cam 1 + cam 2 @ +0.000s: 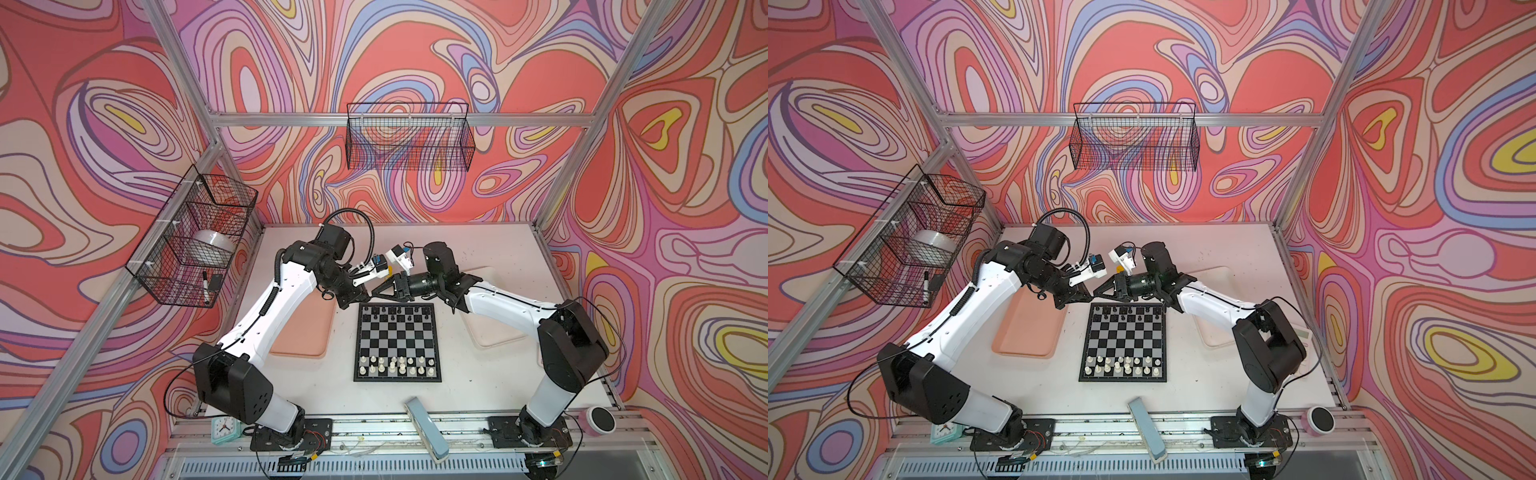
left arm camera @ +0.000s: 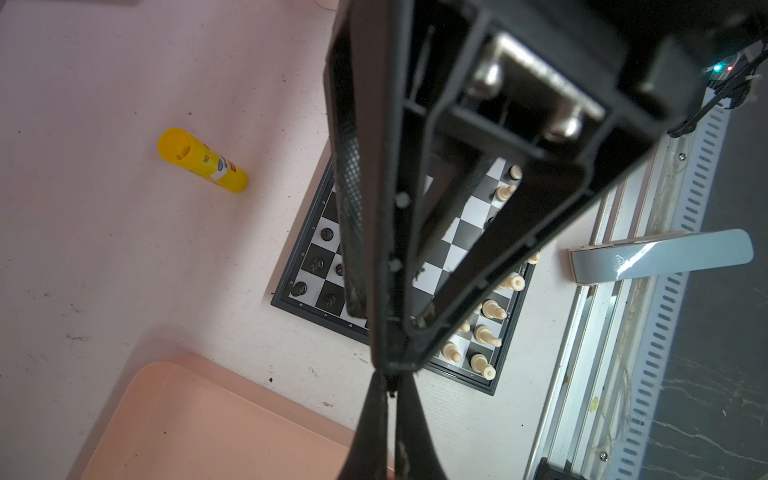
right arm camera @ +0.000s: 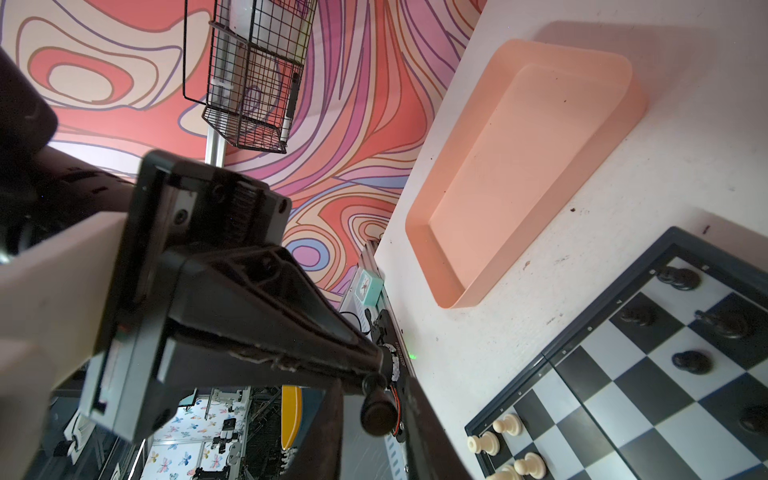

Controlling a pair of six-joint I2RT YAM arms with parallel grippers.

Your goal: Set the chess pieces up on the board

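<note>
The board (image 1: 397, 337) (image 1: 1123, 337) lies mid-table. Several black chess pieces (image 1: 395, 313) stand on its far rows and several cream-white ones (image 1: 399, 366) on its near rows. Both grippers meet tip to tip just above the board's far left corner. My left gripper (image 1: 369, 296) (image 2: 390, 384) is shut on a small black chess piece (image 3: 378, 413), which hangs from its tip. My right gripper (image 1: 373, 292) (image 3: 372, 386) has its fingers apart on either side of that piece. One finger shows a gap to the piece.
A pink tray (image 1: 303, 328) lies left of the board and a white tray (image 1: 494, 328) right of it, under the right arm. A yellow glue stick (image 2: 203, 160) lies behind the board. A grey-blue stapler (image 1: 426, 428), a clock (image 1: 226, 428) and a pink can (image 1: 600, 420) sit along the front edge.
</note>
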